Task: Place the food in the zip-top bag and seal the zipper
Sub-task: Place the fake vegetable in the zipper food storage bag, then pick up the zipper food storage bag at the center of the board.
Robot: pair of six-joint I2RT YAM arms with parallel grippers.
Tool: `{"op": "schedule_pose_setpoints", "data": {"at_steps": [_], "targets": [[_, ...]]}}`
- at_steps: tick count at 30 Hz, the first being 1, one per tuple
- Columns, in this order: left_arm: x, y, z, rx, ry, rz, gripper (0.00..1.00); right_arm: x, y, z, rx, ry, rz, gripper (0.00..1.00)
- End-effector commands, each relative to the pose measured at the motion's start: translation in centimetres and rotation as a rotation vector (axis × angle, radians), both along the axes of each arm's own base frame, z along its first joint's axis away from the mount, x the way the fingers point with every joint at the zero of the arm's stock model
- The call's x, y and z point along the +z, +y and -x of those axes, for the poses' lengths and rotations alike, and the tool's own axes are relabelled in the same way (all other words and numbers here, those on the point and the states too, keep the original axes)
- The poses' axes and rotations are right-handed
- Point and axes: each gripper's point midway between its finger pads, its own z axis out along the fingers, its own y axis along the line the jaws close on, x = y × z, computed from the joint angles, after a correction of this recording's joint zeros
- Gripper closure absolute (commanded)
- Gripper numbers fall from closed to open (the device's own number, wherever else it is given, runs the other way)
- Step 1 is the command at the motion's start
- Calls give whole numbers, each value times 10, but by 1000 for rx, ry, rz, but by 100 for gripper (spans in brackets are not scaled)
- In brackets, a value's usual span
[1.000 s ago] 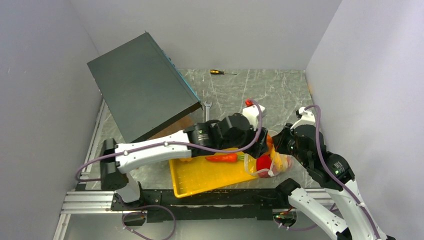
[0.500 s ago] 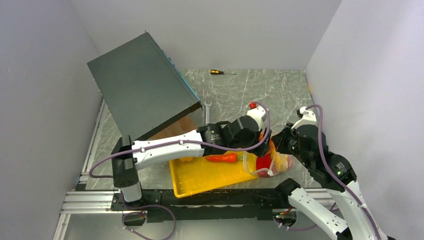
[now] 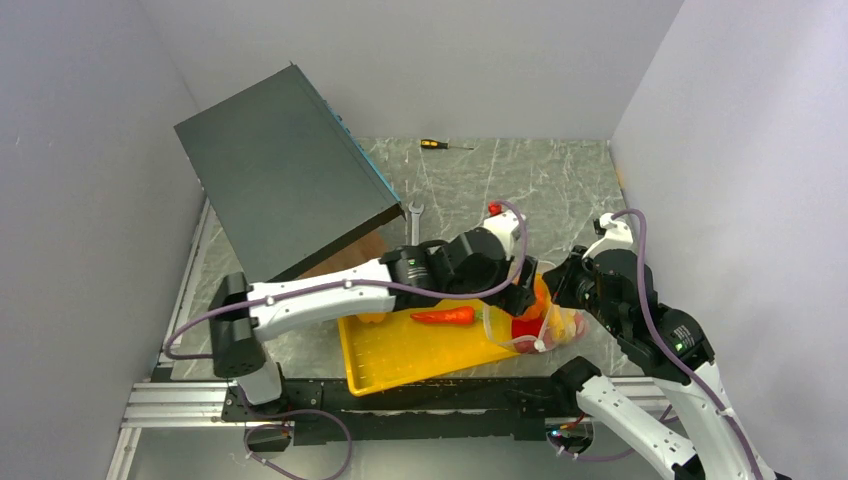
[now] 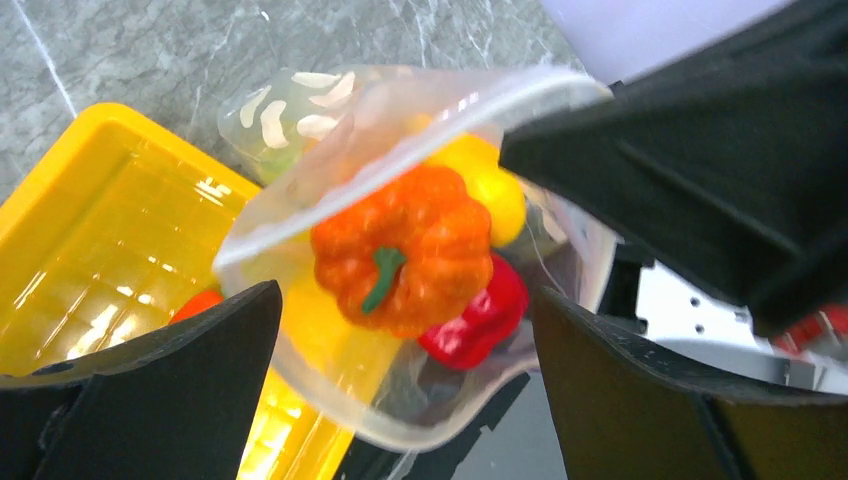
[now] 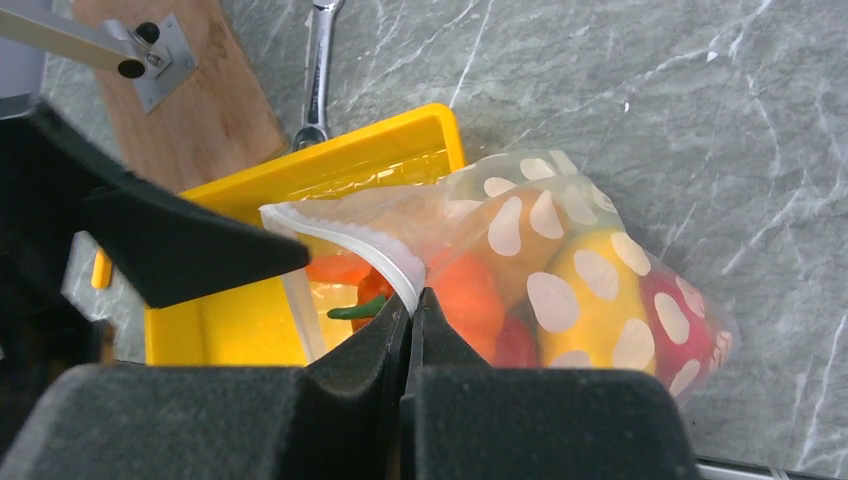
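Loses the bases of both black fingers (image 4: 150, 390) of the left gripper (image 4: 405, 295) past the bottom edge of the left wrist view, and with them the near end of the yellow tray (image 4: 100, 250). Shows the red pepper (image 4: 480, 320) only in part, tucked under the orange pumpkin (image 4: 400, 250) off the tray's right rim. From above, cannot see that gripper's tips at the tray's right end, buried under the wrist. Shows the dots of the zip-top bag (image 3: 545, 325), large and white. Settles on carrot for the long red-orange vegetable (image 3: 445, 316) on the tray. In the right wrist view, hides the zipper (image 5: 340, 238) where the right gripper (image 5: 410, 298) pinches it. Cuts the wrench (image 5: 318, 60), beyond the tray's far rim, at the top edge.
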Motion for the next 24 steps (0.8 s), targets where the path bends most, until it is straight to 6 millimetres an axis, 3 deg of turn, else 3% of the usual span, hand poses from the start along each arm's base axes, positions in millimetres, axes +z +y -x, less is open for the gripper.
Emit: {"op": "schedule_pose_setpoints", "data": {"at_steps": [1,7,10,16,24], "targets": [[58,29,14,-19,-25,146,1,34,3,-3,9,-104,-54,100],[25,58,19,51,37,91,19,31,3,-1,9,-86,-56,100],[4,56,24,50,87,81,32,28,3,-2,1,-87,-59,100],[-28,48,25,57,136,42,42,31,1,-1,-5,-85,-61,100],[-45,38,25,36,149,26,51,28,-2,0,-17,-78,-54,100]]}}
